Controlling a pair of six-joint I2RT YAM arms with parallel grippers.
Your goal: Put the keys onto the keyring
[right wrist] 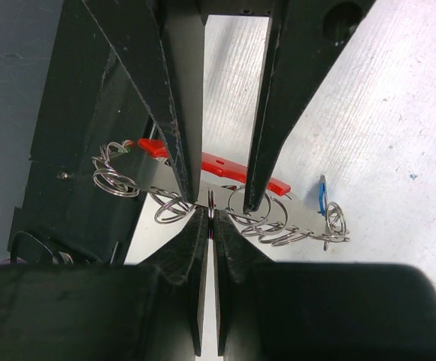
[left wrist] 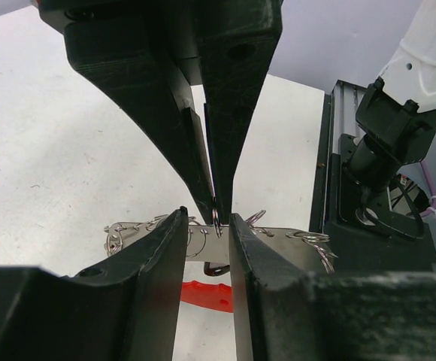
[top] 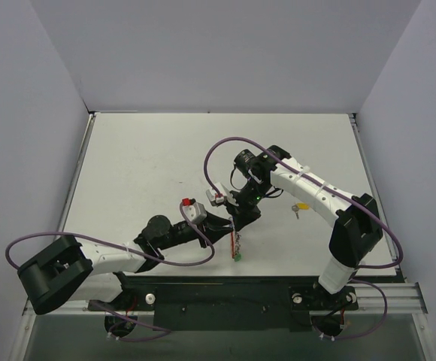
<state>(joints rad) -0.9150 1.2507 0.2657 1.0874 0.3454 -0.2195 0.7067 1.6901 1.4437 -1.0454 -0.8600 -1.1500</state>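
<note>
Keyring [right wrist: 211, 197] pinched in clenched right claw [right wrist: 213, 218], inside parted left claw [left wrist: 207, 219] (grip unclear)

White matte table [top: 143, 158], and we see faint scuffs on it in the wrist views. Only one thing clearly lies flat on it: a yellow-capped key [top: 301, 205]. It sits off to the right of the right gripper [top: 235, 215], well apart from it, silvery end toward the near edge. A black rail [top: 225, 289] runs along the table's near edge, in front of that gripper.
</note>
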